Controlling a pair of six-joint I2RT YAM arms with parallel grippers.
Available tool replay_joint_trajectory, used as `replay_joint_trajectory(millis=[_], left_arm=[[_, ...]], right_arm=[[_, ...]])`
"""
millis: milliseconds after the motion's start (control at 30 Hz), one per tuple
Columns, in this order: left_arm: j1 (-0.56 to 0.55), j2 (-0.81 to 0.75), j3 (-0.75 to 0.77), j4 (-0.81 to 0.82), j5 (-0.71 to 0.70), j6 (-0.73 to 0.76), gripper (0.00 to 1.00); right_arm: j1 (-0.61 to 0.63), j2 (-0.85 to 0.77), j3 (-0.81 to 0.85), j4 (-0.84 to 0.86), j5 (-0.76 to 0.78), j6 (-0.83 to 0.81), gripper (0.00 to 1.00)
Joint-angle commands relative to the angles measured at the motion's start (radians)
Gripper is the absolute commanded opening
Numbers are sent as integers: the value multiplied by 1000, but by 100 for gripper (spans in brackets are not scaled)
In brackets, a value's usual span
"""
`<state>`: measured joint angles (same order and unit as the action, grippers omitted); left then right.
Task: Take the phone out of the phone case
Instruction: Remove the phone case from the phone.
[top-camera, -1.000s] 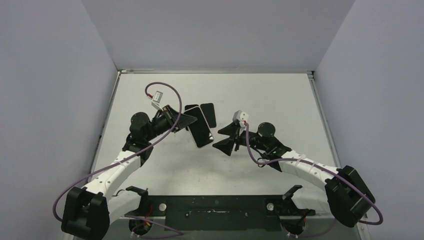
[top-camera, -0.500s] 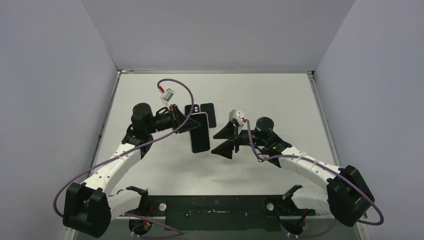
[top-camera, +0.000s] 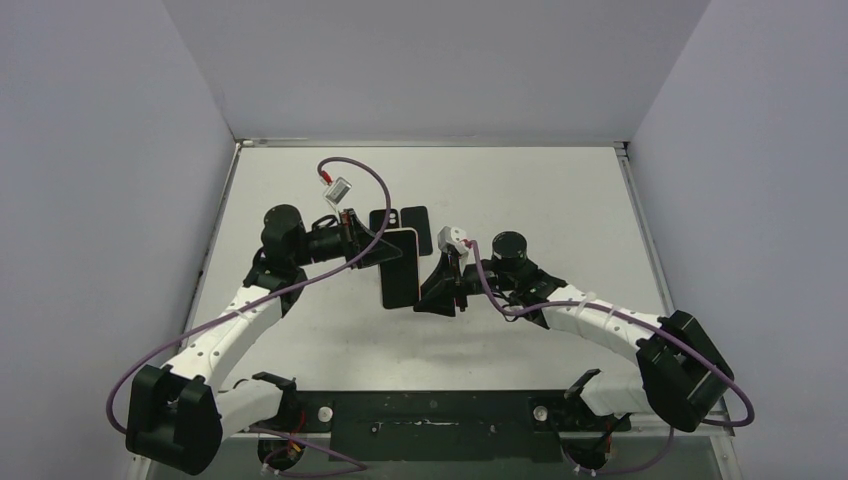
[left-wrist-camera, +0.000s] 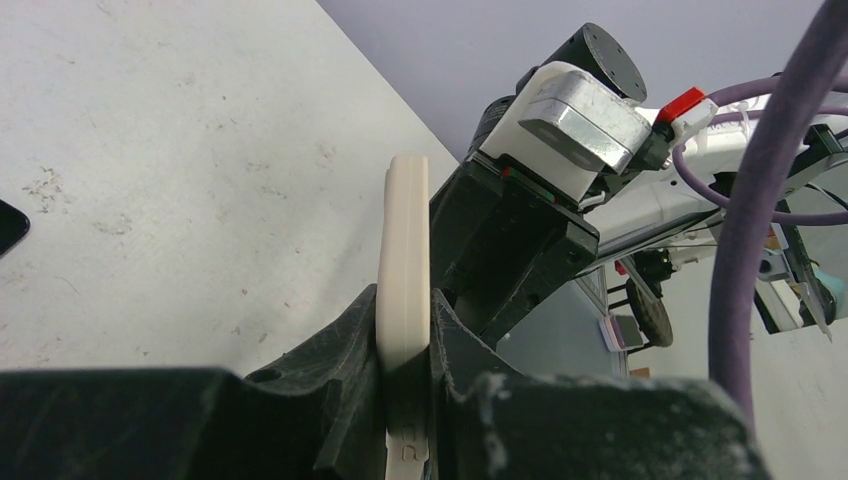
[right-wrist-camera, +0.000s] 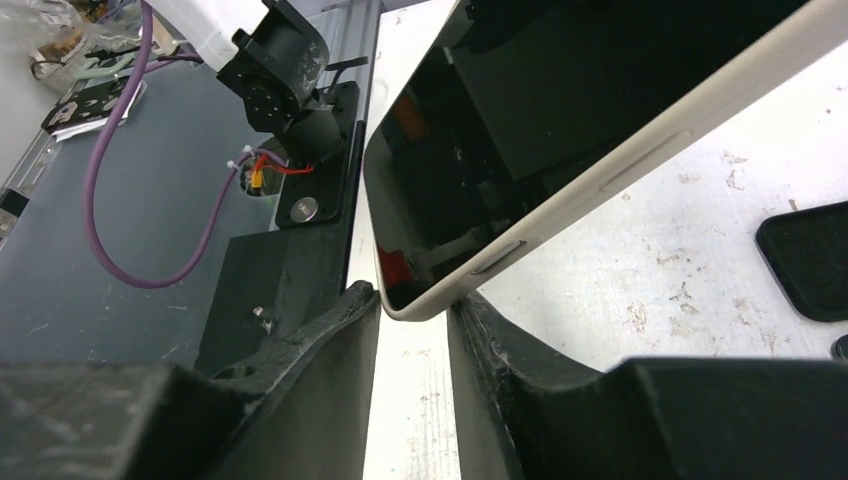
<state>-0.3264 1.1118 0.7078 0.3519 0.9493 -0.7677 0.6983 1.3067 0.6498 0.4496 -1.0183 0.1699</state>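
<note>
Nothing is separated yet: the phone (right-wrist-camera: 520, 120) sits in its beige phone case (left-wrist-camera: 404, 240), clamped edge-on in the left hand (left-wrist-camera: 403, 315), above the surface (top-camera: 540, 190). The right hand (right-wrist-camera: 415, 300) straddles one corner, jaws narrow; whether it grips is unclear.

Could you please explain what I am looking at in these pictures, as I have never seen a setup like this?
This is a robot: a left arm and a right arm bolted to a white table. The wide picture looks down from above and behind them. The other two come from a camera on each wrist, so each shows its own gripper up close. The left gripper is shut on one side of a phone in a beige case. The right gripper has its fingers either side of the phone's corner; whether they pinch it yet is unclear. Two dark slabs, perhaps phones or cases, lie on the table just beyond.
</note>
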Motion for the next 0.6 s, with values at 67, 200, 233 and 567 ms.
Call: replay_joint_trajectory(millis=[67,200,233,567], left_arm=[[-8,1,59,100,40,-34,0],[-11,4,48,120,43,-50,0],[-12,6,45,131,47,-59,0],[-43,24,33,186,85,-139,0]], right_arm=[[6,11,37,61,-49,-22,27],[7,19,36,92,-67,-4,25],[6,19,36,94,-66,-3,23],[7,32,41,44,-24,-139,0]])
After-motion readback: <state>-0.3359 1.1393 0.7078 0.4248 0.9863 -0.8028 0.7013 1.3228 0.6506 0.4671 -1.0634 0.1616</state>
